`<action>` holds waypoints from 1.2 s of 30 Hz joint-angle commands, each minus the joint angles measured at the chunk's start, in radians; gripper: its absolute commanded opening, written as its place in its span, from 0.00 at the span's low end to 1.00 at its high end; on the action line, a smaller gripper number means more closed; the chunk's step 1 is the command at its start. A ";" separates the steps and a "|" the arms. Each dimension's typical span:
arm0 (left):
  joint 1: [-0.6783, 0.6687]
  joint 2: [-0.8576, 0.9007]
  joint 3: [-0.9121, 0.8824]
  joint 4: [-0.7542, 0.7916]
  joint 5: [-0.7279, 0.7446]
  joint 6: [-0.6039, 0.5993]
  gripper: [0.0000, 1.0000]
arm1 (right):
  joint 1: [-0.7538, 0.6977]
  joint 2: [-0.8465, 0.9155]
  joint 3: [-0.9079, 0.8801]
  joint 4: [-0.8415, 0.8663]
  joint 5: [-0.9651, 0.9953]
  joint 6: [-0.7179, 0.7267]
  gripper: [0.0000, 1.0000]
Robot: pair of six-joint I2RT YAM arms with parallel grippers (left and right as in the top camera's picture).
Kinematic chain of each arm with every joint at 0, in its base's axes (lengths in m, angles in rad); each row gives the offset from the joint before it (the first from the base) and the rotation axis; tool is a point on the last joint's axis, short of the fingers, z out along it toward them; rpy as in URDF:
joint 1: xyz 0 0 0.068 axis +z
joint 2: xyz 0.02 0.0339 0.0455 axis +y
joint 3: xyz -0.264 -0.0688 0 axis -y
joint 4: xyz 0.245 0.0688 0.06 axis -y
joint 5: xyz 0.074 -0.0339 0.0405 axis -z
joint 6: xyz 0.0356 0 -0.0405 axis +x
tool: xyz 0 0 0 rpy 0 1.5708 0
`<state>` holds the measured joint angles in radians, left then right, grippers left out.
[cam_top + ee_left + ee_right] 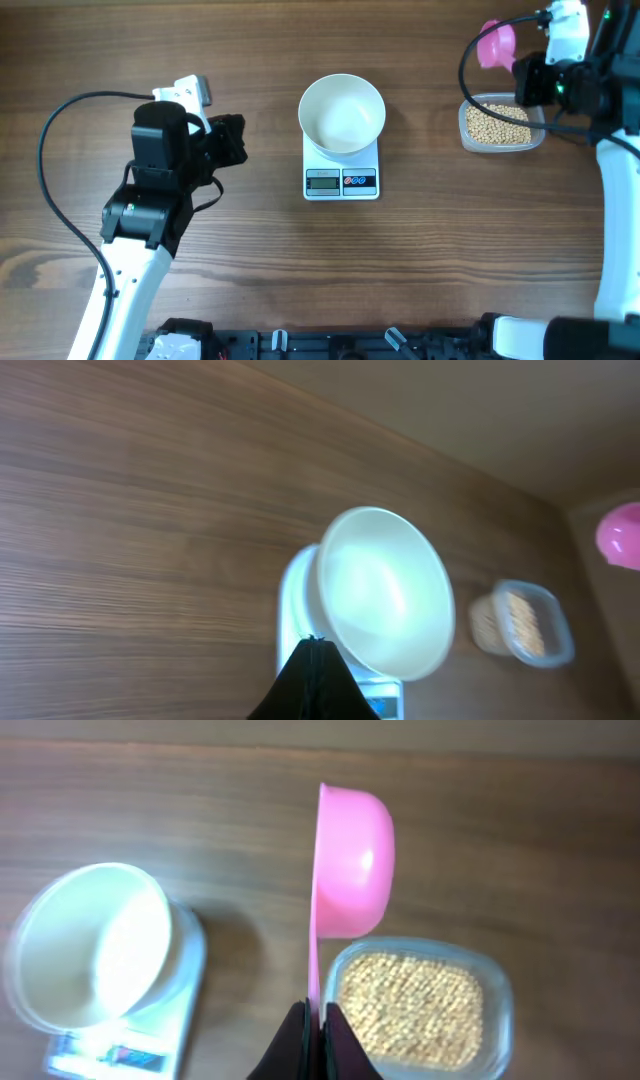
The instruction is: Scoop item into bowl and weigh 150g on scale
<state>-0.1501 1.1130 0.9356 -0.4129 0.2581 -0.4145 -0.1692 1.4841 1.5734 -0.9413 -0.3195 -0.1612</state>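
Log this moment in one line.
right tool: shut on pink scoop | left tool: shut, empty | bowl: empty, on scale | beans: in container

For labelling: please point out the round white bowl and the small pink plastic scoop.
Round white bowl (342, 112): overhead view, inner bottom.
Small pink plastic scoop (354, 860): right wrist view, outer side of the cup.

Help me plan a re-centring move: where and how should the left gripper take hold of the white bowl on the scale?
Grip the bowl by the rim on its left side, nearest the left gripper, coming down from above with one finger inside the wall, one outside. It sits upright and empty on the scale, mouth up, and looks too wide to span.
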 commanded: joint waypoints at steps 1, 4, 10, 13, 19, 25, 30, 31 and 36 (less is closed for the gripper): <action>-0.047 0.018 0.000 -0.028 0.148 -0.103 0.04 | -0.002 -0.083 0.033 -0.087 -0.049 0.143 0.04; -0.114 0.045 0.000 -0.060 0.174 -0.173 0.04 | -0.003 -0.117 0.033 -0.176 -0.048 0.198 0.04; -0.290 0.131 0.000 -0.070 0.070 -0.140 0.04 | -0.002 -0.127 0.033 -0.208 -0.037 0.198 0.04; -0.401 0.237 0.000 -0.060 0.035 -0.140 0.04 | -0.002 -0.127 0.033 -0.209 -0.014 0.198 0.04; -0.523 0.396 0.000 0.092 -0.124 -0.055 0.04 | -0.002 -0.127 0.029 -0.220 -0.011 0.192 0.04; -0.595 0.494 0.000 0.205 -0.264 0.130 0.04 | -0.002 -0.124 0.028 -0.219 -0.010 0.188 0.04; -0.596 0.542 0.000 0.208 -0.308 0.184 0.04 | -0.002 -0.116 0.028 -0.220 0.058 0.188 0.04; -0.596 0.555 0.000 0.213 -0.317 0.183 0.04 | -0.002 -0.114 0.028 -0.219 0.065 0.187 0.04; -0.596 0.600 0.000 0.236 -0.324 0.184 0.04 | -0.002 -0.106 0.028 -0.219 0.064 0.188 0.04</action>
<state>-0.7452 1.6817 0.9356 -0.1909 -0.0364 -0.2584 -0.1692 1.3678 1.5848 -1.1637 -0.2783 0.0257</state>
